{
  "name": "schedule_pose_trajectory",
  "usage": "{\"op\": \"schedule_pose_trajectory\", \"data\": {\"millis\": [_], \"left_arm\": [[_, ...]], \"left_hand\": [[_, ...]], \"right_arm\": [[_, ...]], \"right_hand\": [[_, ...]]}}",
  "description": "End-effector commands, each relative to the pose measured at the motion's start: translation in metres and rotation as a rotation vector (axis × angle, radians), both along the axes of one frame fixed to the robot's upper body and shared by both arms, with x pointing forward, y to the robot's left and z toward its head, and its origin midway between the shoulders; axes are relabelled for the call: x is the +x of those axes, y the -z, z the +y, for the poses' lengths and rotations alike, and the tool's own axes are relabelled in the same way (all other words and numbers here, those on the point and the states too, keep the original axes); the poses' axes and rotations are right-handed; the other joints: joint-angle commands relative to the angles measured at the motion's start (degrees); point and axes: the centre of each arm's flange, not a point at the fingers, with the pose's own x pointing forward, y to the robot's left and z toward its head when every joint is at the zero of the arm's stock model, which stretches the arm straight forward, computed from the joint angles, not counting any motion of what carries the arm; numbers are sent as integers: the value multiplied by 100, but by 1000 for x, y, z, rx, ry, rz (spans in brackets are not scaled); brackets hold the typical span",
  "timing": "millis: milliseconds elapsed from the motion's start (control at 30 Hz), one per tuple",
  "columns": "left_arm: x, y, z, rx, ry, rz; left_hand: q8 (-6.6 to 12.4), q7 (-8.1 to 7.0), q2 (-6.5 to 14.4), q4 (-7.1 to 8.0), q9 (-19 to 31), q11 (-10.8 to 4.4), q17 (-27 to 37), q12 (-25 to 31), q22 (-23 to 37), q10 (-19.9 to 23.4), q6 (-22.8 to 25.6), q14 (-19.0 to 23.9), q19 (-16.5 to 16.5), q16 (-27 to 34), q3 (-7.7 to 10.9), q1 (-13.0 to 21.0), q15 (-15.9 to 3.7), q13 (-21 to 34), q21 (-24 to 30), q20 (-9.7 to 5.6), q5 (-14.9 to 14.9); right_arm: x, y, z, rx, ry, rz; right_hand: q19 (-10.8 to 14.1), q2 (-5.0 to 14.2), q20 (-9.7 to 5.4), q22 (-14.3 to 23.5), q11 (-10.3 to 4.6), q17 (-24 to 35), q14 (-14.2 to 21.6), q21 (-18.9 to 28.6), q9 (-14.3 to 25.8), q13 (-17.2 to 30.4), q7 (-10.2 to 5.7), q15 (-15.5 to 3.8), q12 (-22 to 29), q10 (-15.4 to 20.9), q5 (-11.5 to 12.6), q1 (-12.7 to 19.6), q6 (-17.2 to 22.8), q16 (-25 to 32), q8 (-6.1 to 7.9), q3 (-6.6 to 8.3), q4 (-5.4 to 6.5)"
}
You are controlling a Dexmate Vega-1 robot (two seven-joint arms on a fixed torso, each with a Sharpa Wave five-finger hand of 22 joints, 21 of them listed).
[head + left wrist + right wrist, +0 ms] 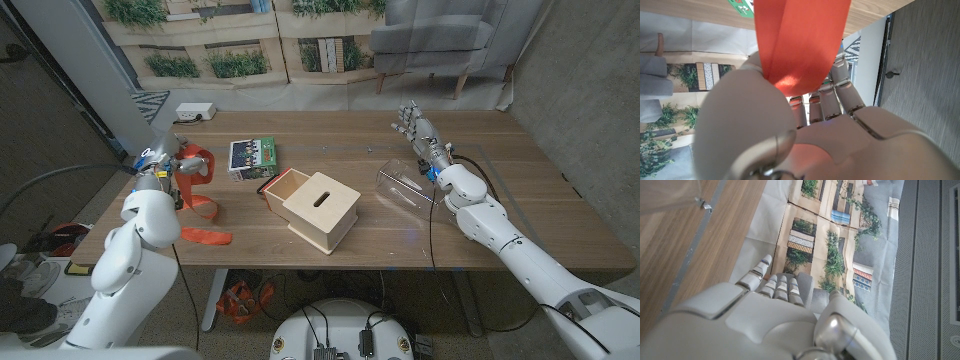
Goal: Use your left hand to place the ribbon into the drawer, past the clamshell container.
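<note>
- Left hand (163, 160) grasps the orange ribbon (196, 200) – its tail trails below the fingers (840, 90) onto the table (480, 235).
- Right hand (415, 128) holds nothing, fingers released – clamshell container (400, 185) just below them.
- Drawer (312, 208) between both hands.

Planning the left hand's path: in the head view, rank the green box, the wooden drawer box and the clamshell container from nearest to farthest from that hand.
1. Green box: just right of the left hand, which holds the ribbon.
2. Wooden drawer box: mid-table.
3. Clamshell container: farthest, by the right arm.
</note>
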Motion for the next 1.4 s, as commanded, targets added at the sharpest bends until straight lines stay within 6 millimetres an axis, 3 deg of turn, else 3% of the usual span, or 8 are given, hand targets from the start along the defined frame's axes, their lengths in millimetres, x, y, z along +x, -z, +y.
{"op": "schedule_pose_trajectory", "data": {"millis": [33,800,1400], "left_arm": [[12,-9,-7,-7,43,-42],[19,-29,-31,84,107,-99],[23,-41,-41,251,232,-118]], "left_hand": [[229,121,14,155,227,-1180,28,-21,-16,1261,197,1062,-29,-27,347,10,-1586,1254,53,-484,55],[192,104,-16,169,257,-1228,68,-133,-136,1325,232,1127,-82,-166,439,-67,-1584,1299,197,-515,63],[162,24,-40,206,272,-1301,96,-208,-194,1323,245,1117,-164,-294,500,-179,-1583,1386,247,-519,80]], "right_arm": [[-2,-2,-2,-2,-1,-7],[-3,-4,-5,1,0,-14],[-2,-1,-8,11,1,-13]], "right_hand": [[36,-16,-63,15,-12,-2,47,-9,29,32,15,-10,22,40,-24,-11,58,-18,18,54,6],[39,-24,-73,14,-14,-2,47,-14,30,33,17,-10,20,36,-33,-22,55,-21,15,74,4],[40,-30,-73,14,-26,-2,42,-18,30,33,19,-7,22,43,-40,-33,53,-24,13,92,2]]}}
